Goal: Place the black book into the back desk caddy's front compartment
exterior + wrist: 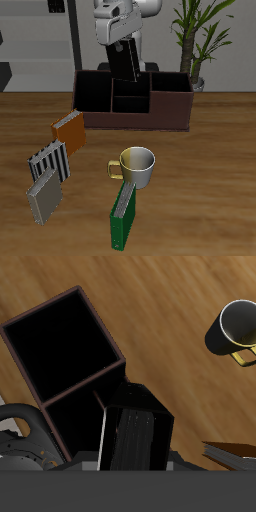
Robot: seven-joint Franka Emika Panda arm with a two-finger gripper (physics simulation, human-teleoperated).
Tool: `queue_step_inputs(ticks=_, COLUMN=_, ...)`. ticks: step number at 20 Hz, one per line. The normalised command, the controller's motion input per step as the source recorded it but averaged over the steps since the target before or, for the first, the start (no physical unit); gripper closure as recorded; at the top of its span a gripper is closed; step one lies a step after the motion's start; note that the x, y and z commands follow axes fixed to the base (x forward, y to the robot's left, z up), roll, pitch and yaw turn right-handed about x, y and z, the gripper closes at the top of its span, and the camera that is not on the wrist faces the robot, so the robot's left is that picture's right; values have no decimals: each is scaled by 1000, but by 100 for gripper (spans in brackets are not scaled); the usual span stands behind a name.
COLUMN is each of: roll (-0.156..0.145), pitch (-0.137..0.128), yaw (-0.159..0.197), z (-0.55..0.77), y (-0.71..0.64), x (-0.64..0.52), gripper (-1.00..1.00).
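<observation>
My gripper is shut on the black book and holds it tilted above the back desk caddy, a long dark reddish-brown box at the table's back. The book's lower end hangs over the caddy's middle cells, just above the rim. The front compartment is the small black cell against the long front wall, and it stands open below the book. In the wrist view the black book fills the space before the fingers, with a large black caddy cell beyond it. The fingertips themselves are hidden.
An orange book lies in front of the caddy. A pale mug with a yellow handle stands mid-table, also in the wrist view. A green book stands near the front edge. Striped and grey items stand near the orange book.
</observation>
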Motion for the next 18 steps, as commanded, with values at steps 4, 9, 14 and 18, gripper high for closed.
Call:
queue_step_inputs(ticks=4, roll=12, pitch=22, yaw=114, z=-181, y=87, x=-16, gripper=100)
queue_step_inputs(ticks=9, roll=4, pitch=31, yaw=136, z=-155, y=95, x=-4, gripper=100)
queue_step_inputs(ticks=14, roll=-37, pitch=8, yaw=153, z=-70, y=20, x=91, gripper=100)
queue_step_inputs(ticks=18, roll=-33, pitch=30, yaw=132, z=-74, y=-67, x=96, gripper=100)
